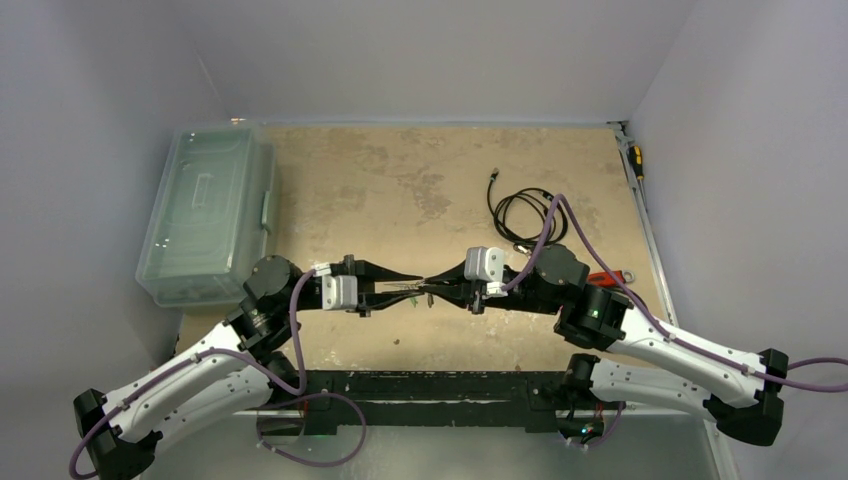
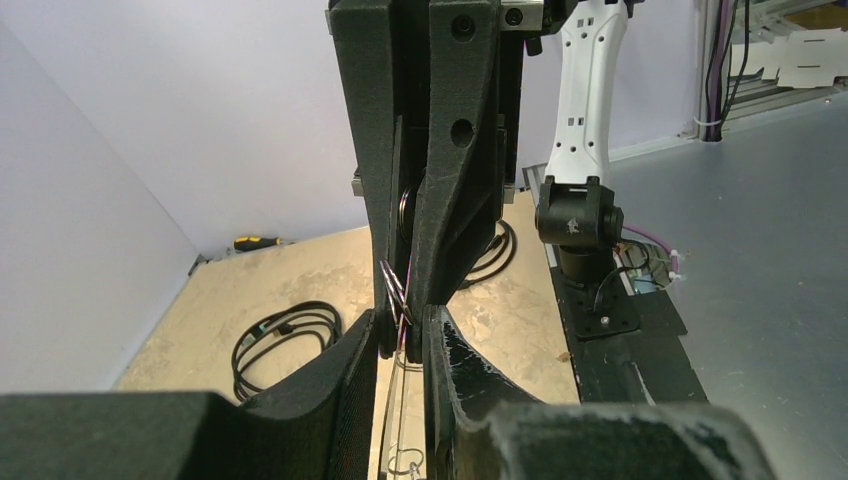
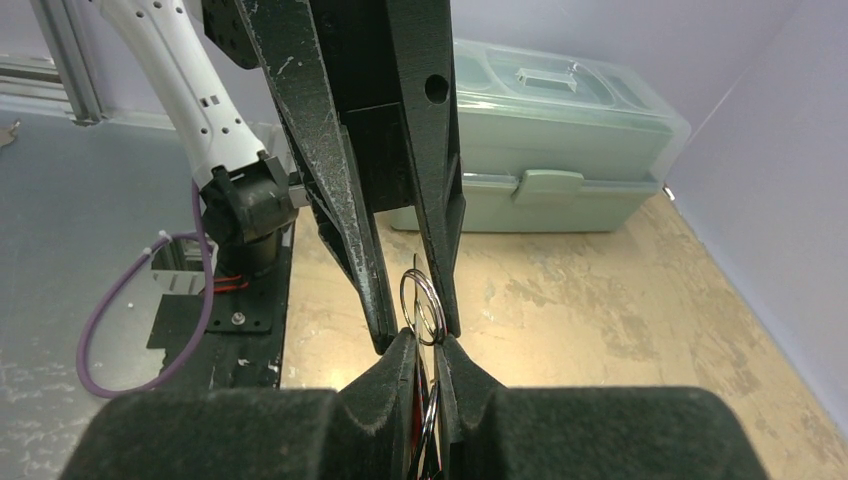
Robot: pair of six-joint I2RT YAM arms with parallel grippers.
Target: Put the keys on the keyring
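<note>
We are seeing both claws meeting tip to tip in the middle of the top view, well above the table (image 1: 400,180). The ring (image 3: 420,305) is sitting between them, off the table. The right claw (image 1: 436,288) is pinching the ring's lower edge with narrow fingers, and something red, perhaps a key head (image 3: 416,412), is showing in the gap. The left claw (image 1: 412,284), also narrow, is slightly open around the ring from the opposite side, one finger on each side. Neither arm is nearer, so we are judging that the next move depends on this head-on line.
</note>
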